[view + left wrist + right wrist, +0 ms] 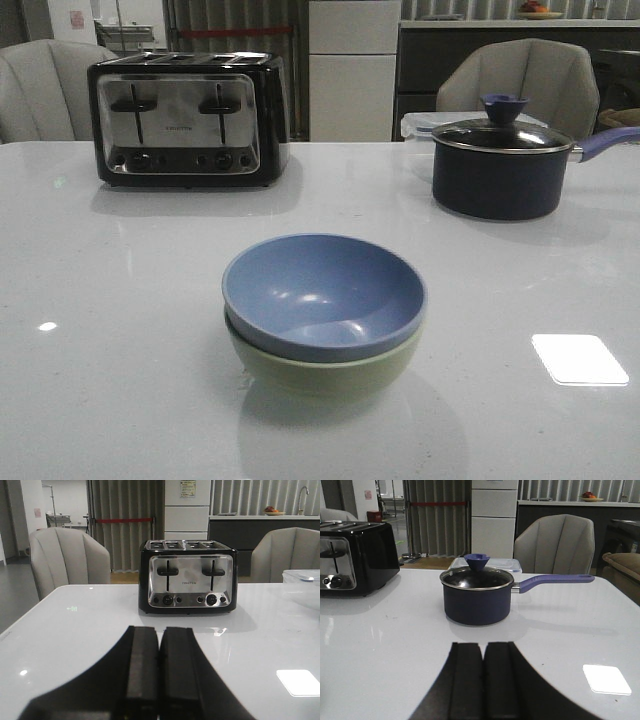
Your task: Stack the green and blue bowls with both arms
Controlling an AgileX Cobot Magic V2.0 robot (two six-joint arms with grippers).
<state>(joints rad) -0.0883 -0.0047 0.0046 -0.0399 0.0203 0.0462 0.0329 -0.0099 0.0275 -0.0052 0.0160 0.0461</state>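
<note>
Blue sits in green: the dusty blue bowl (324, 296) is nested inside the pale sage green bowl (325, 368), its rim riding a little higher and tilted slightly, on the white table (120, 300) near the front edge. You will find neither gripper in the front view, and neither wrist camera catches the bowls, so how far the stack lies from either set of fingers cannot be told.

Your left gripper (158, 670) has its two black fingers pressed together with only a thin seam between them, and nothing is held. Straight ahead of it, well apart across bare tabletop, stands the black and chrome toaster (188, 576), both levers up. Behind the toaster and off to one side is a grey chair (67, 560). At the far edge of that view there is a clear shape that may be a plastic container (301, 577); it is cut off, so you cannot be sure.

Your right gripper (483, 680) is likewise closed on itself, empty. Directly ahead of its fingertips, well apart, sits the dark saucepan (478, 600) with its glass lid on and purple handle (555, 580) pointing away from the toaster. A second grey chair (555, 542) stands beyond the pan.
</note>
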